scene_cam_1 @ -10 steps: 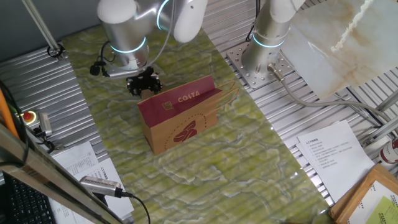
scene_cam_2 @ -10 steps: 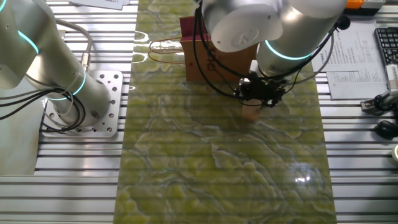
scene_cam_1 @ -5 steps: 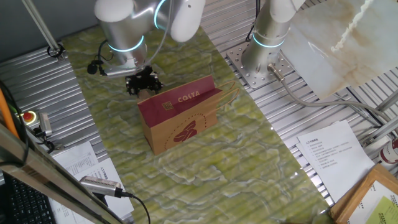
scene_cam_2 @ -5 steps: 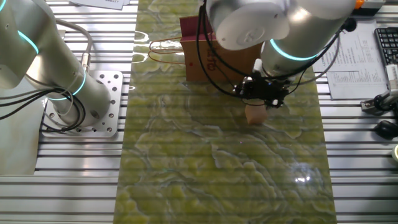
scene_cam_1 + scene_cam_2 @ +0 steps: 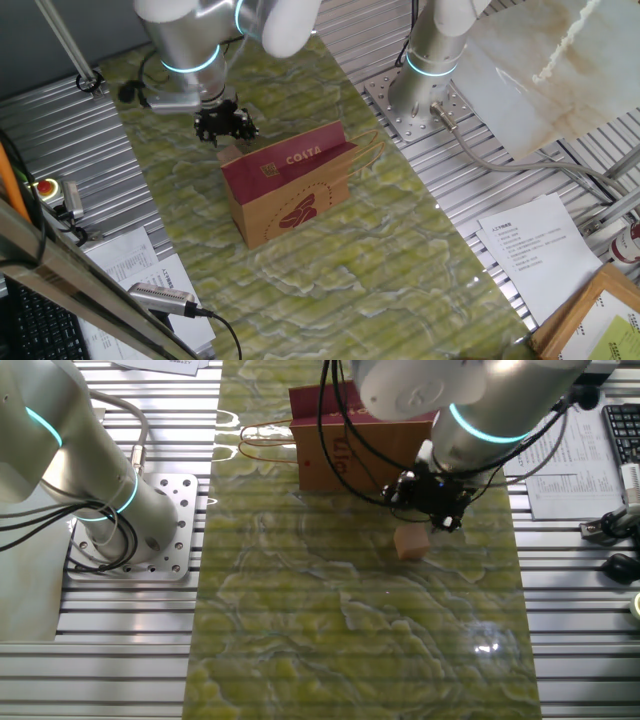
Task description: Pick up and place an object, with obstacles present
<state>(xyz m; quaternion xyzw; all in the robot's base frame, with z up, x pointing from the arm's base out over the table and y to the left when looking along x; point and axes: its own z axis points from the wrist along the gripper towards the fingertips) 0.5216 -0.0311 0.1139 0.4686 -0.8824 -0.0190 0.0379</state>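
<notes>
While claw (image 5: 428, 503) hovers, bag (image 5: 290, 195) stands beside cube (image 5: 410, 543).

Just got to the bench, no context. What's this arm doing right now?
The arm's two-finger gripper hangs a little above the small light tan wooden cube, which sits free on the green marbled mat. Nothing shows between the fingers, and they are open. The brown kraft paper bag with the dark red COSTA band stands upright right beside the cube. In the view facing the bag's printed side, the cube is partly hidden.
</notes>
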